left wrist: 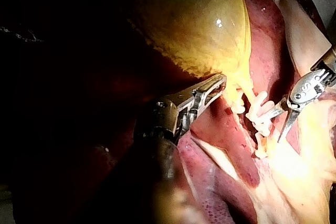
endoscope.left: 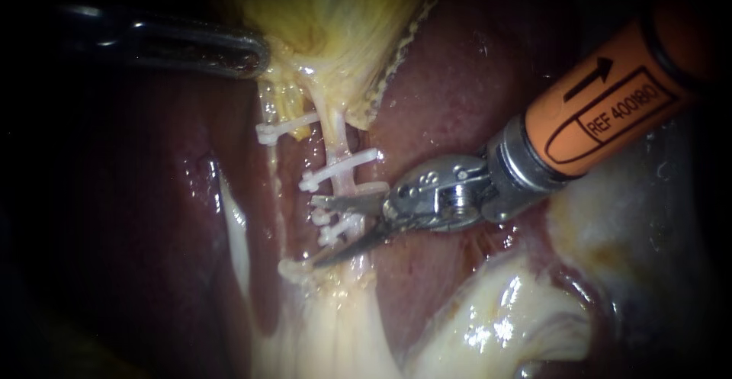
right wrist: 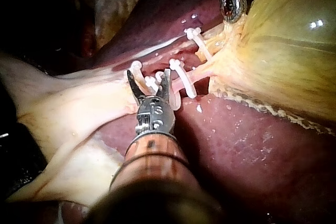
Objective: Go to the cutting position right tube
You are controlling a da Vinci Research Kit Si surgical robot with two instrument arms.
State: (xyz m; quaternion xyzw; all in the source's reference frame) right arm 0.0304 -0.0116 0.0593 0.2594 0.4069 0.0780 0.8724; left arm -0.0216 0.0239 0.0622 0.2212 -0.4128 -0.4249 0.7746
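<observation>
The right tube (endoscope.left: pixel 337 146) runs as a pale pink strand from the yellow gallbladder (endoscope.left: pixel 335 13) down toward pale fatty tissue (endoscope.left: pixel 503 318), near the middle of the endoscope view. White clips (endoscope.left: pixel 339 169) cross it at several levels, one above another. Our right instrument (endoscope.left: pixel 315 232), with an orange shaft coming in from the upper right, ends in two slim pointed blades. They are spread apart in a V across the lower part of this tube. One blade lies just under the middle clip, the other reaches below the lowest clips, and the tube and those clips sit in the gap. We see the same spread blades at the clips from the right wrist camera (right wrist: pixel 148 74). To the tube's left, a thinner strand carries another clip (endoscope.left: pixel 286 129). Our left instrument (endoscope.left: pixel 255 55) comes in from the left, its jaws pressed together on the gallbladder's edge. Dark red liver (endoscope.left: pixel 457 81) lies all around.
</observation>
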